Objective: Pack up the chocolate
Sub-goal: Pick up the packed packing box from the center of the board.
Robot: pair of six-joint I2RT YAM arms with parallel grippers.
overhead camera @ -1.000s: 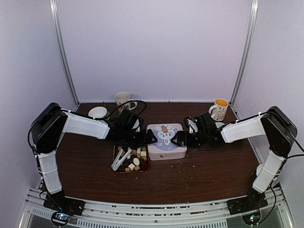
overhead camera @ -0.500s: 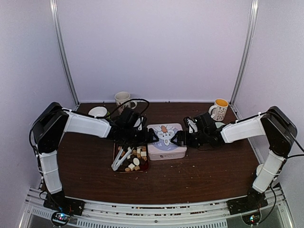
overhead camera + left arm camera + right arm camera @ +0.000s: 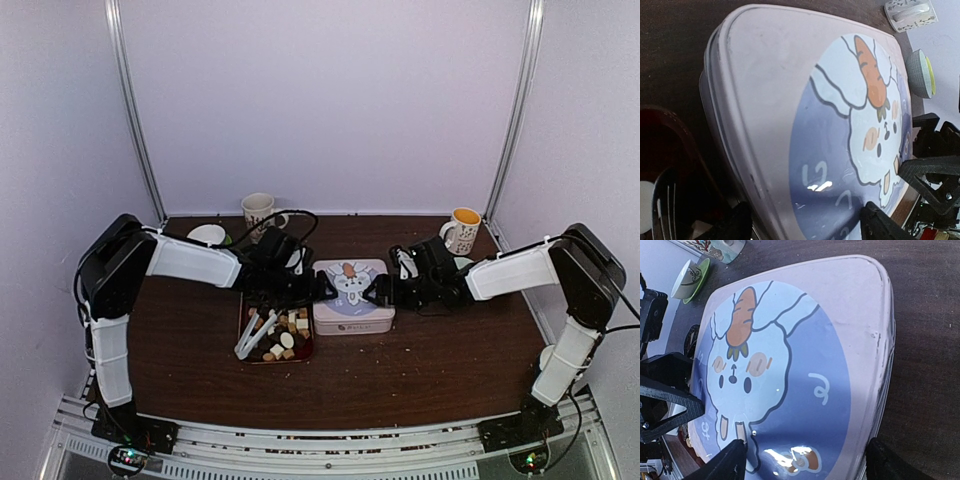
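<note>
Straddling closed bunny-lid tin (image 3: 350, 300) from either end, L fingers (image 3: 735, 226) & R fingers (image 3: 732, 461) stand open, contact unclear; lid-removal step, next needs even squeeze+lift before chocolate (image 3: 285, 338) loads.

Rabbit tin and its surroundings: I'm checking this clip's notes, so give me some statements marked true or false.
1. The pale lilac tin with a rabbit on its lid is closed. True.
2. The metal tongs lie in the dark red tray among the chocolate pieces. True.
3. The tray stands to the right of the tin. False: it is on the tin's left.
4. Both grippers hang over the tray. False: the left gripper is at the tin's left end, the right gripper at its right end, jaws wide.
</note>
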